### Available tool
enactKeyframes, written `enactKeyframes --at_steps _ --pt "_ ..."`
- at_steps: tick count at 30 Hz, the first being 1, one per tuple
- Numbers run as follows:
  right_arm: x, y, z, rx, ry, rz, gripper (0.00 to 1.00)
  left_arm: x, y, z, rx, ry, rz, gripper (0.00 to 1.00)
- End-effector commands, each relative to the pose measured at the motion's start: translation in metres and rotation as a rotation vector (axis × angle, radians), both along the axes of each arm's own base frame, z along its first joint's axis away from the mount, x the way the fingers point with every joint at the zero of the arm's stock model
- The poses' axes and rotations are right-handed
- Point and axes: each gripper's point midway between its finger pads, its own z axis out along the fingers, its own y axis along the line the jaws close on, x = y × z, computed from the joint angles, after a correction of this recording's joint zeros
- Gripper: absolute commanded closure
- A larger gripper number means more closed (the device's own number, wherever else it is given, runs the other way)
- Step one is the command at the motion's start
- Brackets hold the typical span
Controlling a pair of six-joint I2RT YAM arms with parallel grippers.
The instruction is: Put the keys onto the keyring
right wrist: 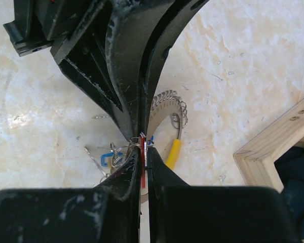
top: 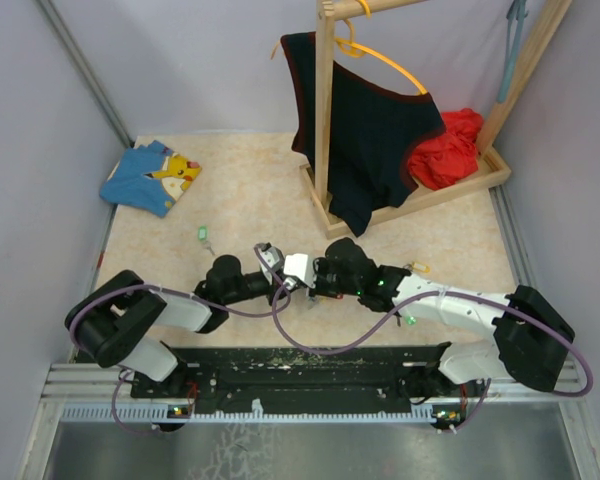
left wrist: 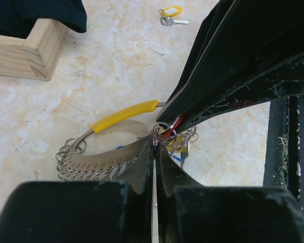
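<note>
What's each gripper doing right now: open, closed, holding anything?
Left gripper: closed, pinching the red tag's small silver ring.
Right gripper: closed on a red tag.

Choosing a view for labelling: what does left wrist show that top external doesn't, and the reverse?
Left wrist only: the keyring up close, with its yellow sleeve, numbered silver plate and row of small rings, and both pairs of jaws shut on the red tag and its ring, tips meeting.
Top external only: a green-tagged key, a blue printed cloth, a red cloth, an orange hanger and both whole arms.
Shared: the yellow-tagged key, the wooden rack and the dark garment.
</note>
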Motion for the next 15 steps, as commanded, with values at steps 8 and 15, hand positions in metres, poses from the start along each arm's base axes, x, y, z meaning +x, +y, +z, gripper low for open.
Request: enactKeyframes --at_steps 8,15 --pt "0.032 -0.016 0.012 0.054 -0.043 -0.107 1.0 -0.001 0.006 0.002 0.004 -0.03 0.021 0.99" --pt "0.029 -0.019 -0.007 0.003 -0.005 -0.08 1.0 -0.001 0.006 0.009 -0.015 -0.053 0.022 0.99"
